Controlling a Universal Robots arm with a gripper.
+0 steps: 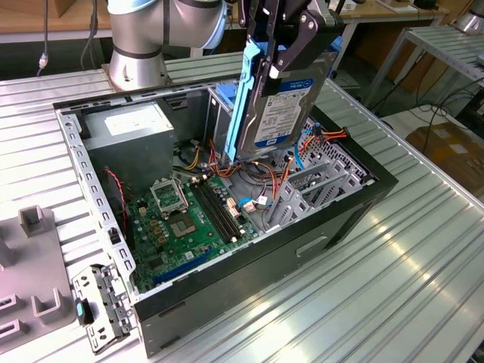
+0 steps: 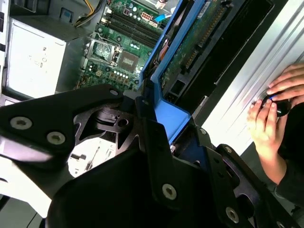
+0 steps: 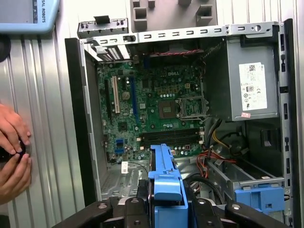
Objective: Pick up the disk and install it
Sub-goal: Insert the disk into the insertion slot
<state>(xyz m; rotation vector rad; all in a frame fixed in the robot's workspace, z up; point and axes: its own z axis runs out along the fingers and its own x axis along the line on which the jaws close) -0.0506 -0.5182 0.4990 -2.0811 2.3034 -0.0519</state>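
The disk is a silver hard drive with a white-and-blue label and blue side rails. It hangs on edge, tilted, above the open computer case. My gripper is shut on its upper end, black fingers on both faces. In the second wrist view the disk's green circuit-board side points down into the case, with the gripper clamped on its blue rail. In the first wrist view the blue rail sticks out from the gripper over the motherboard.
A grey power-supply box fills the case's far corner beside the green motherboard. A blue latch tops the drive cage, amid orange and red cables. A person's hands rest on the table outside the case. A grey fixture lies at the exterior view's left.
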